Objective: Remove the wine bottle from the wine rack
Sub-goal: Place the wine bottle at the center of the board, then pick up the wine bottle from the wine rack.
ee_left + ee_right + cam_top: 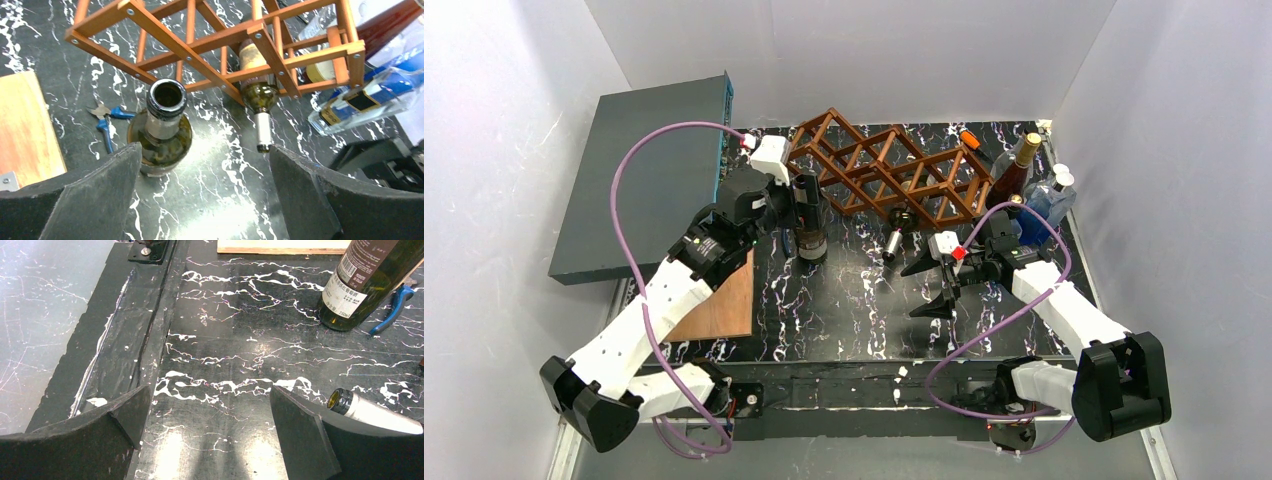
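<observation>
The wine rack sits upper centre on the tabletop. An upright wine bottle stands below its left end. A lying bottle pokes neck-first from the rack's lower edge. Other bottles cluster at its right end. A flat box lies upper left, and a wooden board lies lower left of the upright bottle.

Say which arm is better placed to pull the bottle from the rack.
Right. The right end effector is open beside the white-capped neck of the dark green glass bottle in the brown wooden lattice rack; the left end effector hangs open over the upright green bottle.
</observation>
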{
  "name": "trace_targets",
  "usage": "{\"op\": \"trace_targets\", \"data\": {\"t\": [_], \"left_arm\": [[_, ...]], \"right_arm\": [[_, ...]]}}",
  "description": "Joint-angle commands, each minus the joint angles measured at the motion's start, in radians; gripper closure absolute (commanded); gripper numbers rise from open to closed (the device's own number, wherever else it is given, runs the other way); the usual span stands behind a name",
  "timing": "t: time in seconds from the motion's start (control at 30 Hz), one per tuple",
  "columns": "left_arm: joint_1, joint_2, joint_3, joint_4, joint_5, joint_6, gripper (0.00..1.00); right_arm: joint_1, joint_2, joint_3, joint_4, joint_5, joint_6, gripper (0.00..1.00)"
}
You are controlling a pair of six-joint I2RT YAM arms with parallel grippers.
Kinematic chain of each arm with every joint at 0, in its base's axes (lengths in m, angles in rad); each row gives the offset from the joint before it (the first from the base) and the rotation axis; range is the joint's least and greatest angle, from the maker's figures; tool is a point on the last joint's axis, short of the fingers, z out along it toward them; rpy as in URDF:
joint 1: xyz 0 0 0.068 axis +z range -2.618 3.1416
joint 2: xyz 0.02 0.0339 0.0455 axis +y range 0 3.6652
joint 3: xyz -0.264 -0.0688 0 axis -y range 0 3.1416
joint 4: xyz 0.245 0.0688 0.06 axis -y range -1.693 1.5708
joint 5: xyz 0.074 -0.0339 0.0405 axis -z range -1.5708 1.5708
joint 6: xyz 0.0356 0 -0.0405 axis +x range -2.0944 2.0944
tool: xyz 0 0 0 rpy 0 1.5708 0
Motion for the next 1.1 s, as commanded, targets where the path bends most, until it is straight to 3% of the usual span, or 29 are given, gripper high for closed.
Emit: {"op": "trace_targets", "data": {"t": [0.0,0.33,0.47,0.6,1.07], "left_arm": [[0.005,-0.031,0.073,-0.112,0.086,-0.058,0.02],[0.004,-0.04,0.101,-0.194,0.104,-0.127,0.02],[-0.036,0.015,0.178,-0.31,-0.054,-0.213,0.02],[-0.169,0.074,0.233,-0.361,-0.255,-0.189,0.02],[-0.319,0.318,0.344,-0.366,-0.359,-0.233,0.02]], "right_arm": [[-0.009,-0.021,0.038,-0.017,-0.017,-0.018,0.02],[-0.014,-0.022,0.038,-0.02,-0.017,-0.02,0.01],[-0.017,-0.021,0.038,-0.019,-0.016,-0.02,0.02],[-0.018,-0.019,0.038,-0.02,-0.016,-0.02,0.02],[-0.033,-0.024,0.039,-0.023,-0.006,-0.024,0.02]]}}
